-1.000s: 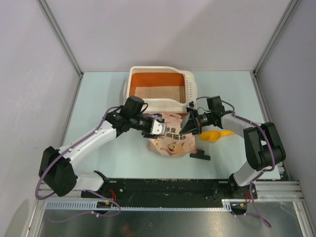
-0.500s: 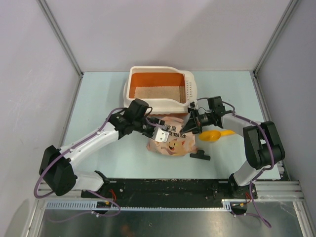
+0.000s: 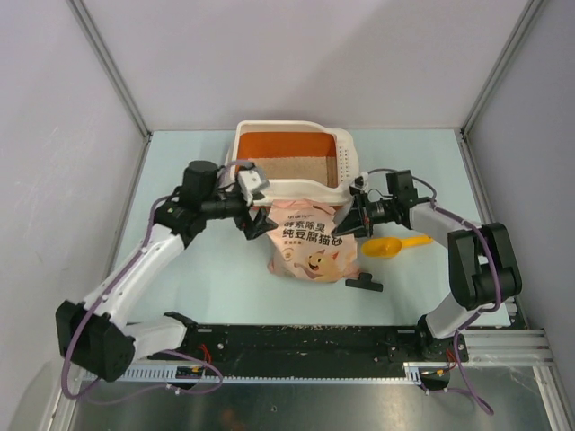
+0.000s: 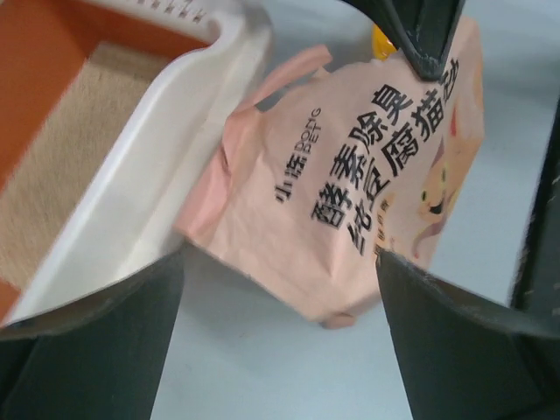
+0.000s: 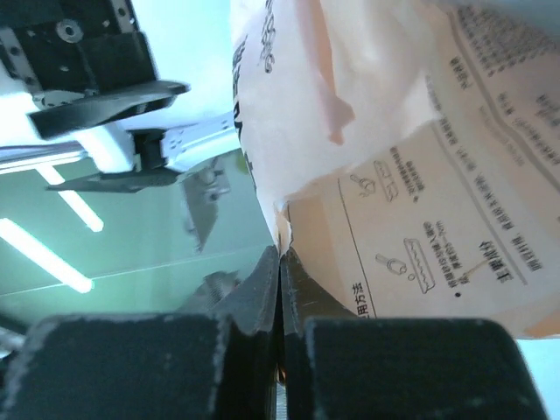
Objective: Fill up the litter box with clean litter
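The cream-white litter box stands at the back of the table, with pale clean litter on its orange-walled floor. A pink printed bag leans in front of it. My left gripper is open at the bag's left edge and holds nothing. In the left wrist view the box rim, the litter and the bag lie beyond the open left gripper. My right gripper is shut on the bag's right edge. The right wrist view shows that gripper pinching the bag.
A yellow scoop lies right of the bag, under my right arm. A small black part rests on the table in front of the bag. Grey walls and metal posts enclose the table on three sides.
My left gripper let go of the bag, opened wide and drew back to the left. The bag now stands more upright against the box. My right gripper stays shut on the bag's edge.
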`<control>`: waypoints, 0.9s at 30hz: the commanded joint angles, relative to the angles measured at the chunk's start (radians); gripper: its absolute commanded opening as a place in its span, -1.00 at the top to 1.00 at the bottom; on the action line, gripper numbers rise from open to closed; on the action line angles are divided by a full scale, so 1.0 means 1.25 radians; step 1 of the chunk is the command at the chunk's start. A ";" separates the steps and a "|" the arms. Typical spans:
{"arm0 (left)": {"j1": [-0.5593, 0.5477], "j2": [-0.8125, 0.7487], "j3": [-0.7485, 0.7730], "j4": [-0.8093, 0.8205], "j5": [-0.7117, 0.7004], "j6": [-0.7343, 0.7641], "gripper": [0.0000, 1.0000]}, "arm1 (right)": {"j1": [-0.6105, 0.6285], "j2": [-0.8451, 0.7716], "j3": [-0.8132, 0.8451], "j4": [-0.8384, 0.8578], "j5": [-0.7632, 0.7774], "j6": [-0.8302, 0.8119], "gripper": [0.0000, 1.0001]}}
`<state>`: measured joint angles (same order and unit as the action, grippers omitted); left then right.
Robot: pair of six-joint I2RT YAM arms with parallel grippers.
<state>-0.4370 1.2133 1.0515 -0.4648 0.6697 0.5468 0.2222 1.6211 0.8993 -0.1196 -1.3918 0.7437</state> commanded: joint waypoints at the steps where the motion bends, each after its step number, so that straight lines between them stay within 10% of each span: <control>1: 0.072 -0.069 -0.084 0.161 0.024 -0.511 -0.92 | -0.024 -0.050 0.094 -0.190 0.054 -0.256 1.00; 11: 0.174 0.136 -0.178 0.484 0.253 -0.941 -0.90 | -0.021 -0.068 0.162 -0.353 0.187 -0.449 1.00; 27: 0.098 0.312 -0.099 0.611 0.408 -0.991 -0.42 | 0.014 -0.057 0.185 -0.324 0.196 -0.444 1.00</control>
<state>-0.3004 1.5951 0.8944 0.2466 1.0859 -0.6601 0.2344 1.5467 1.0786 -0.5434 -1.1561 0.1764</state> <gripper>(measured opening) 0.761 0.009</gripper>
